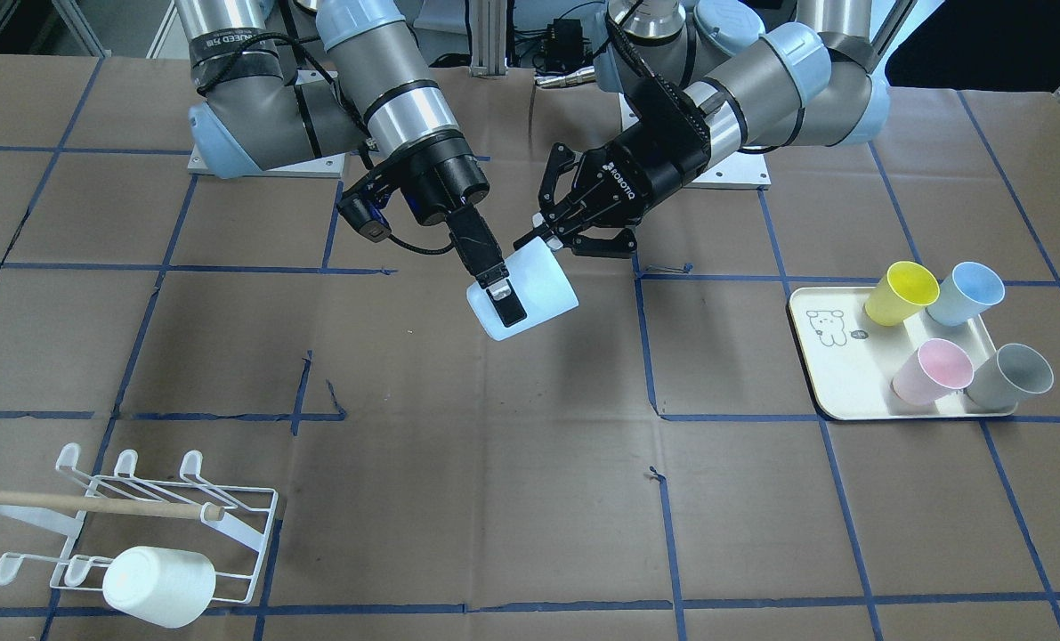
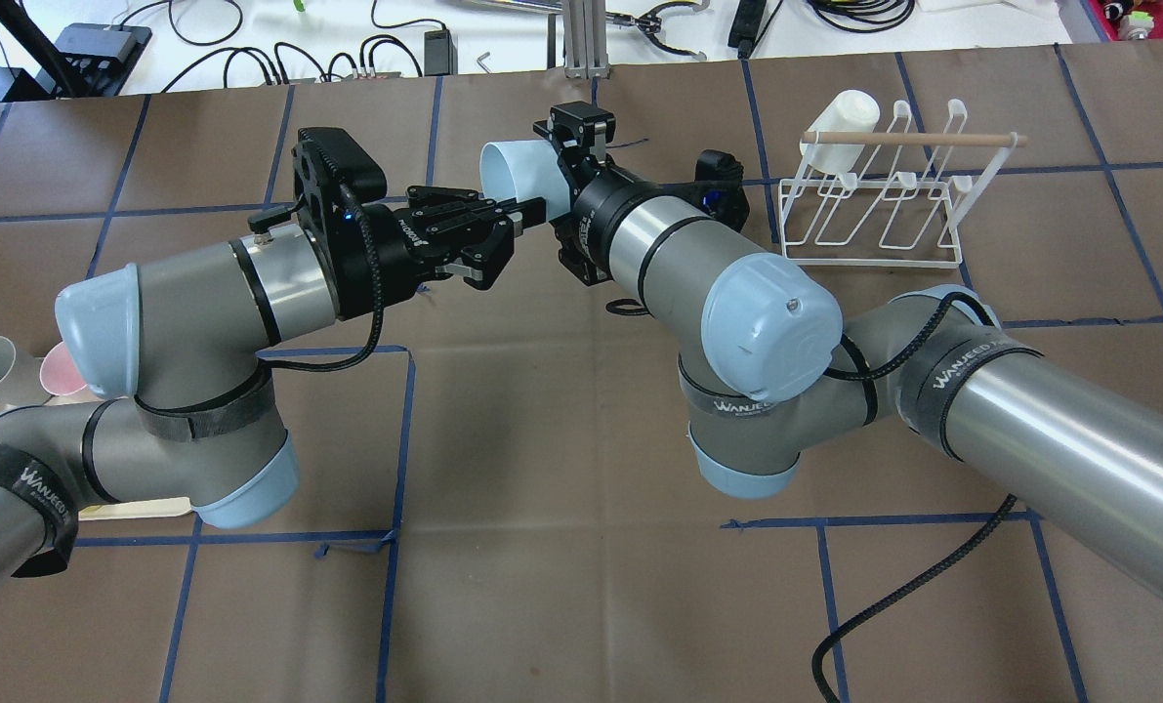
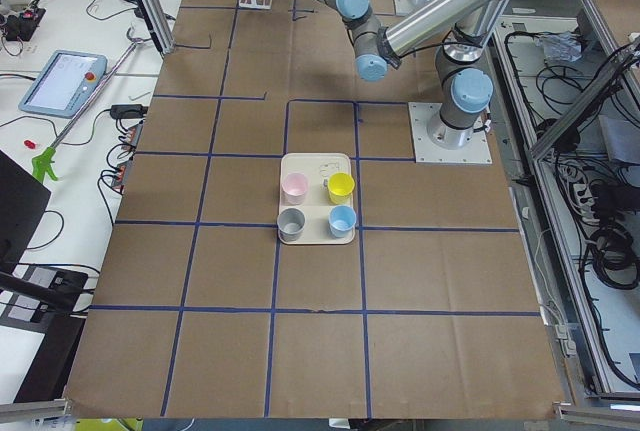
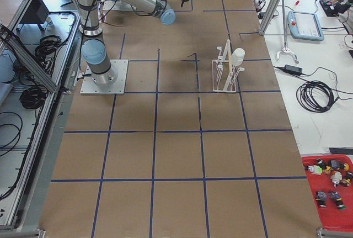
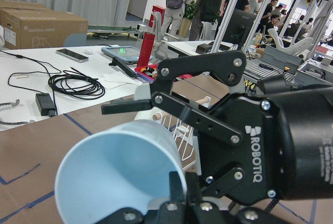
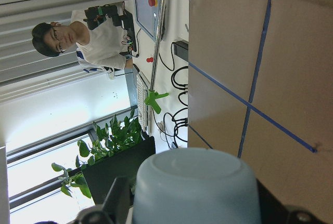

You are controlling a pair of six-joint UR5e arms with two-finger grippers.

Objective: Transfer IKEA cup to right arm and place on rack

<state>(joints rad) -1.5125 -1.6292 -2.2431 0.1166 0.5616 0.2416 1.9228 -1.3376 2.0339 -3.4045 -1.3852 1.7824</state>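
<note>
A pale blue-white cup (image 1: 543, 289) hangs tilted above the middle of the table, mouth towards the left arm. My right gripper (image 1: 519, 301) is open around its body, one finger (image 1: 499, 289) lying along the outer wall; in the right wrist view the cup's base (image 6: 195, 187) sits between the fingers. My left gripper (image 1: 554, 242) is at the cup's rim with its jaws shut, the rim between them. The white wire rack (image 1: 169, 512) with its wooden rod stands at the table's corner on the right arm's side and carries a white cup (image 1: 157, 583).
A cream tray (image 1: 837, 378) with a bear drawing lies on the left arm's side. It holds a yellow cup (image 1: 902, 292), a blue cup (image 1: 966, 294), a pink cup (image 1: 932, 371) and a grey cup (image 1: 1010, 376). Brown paper with blue tape lines covers the table.
</note>
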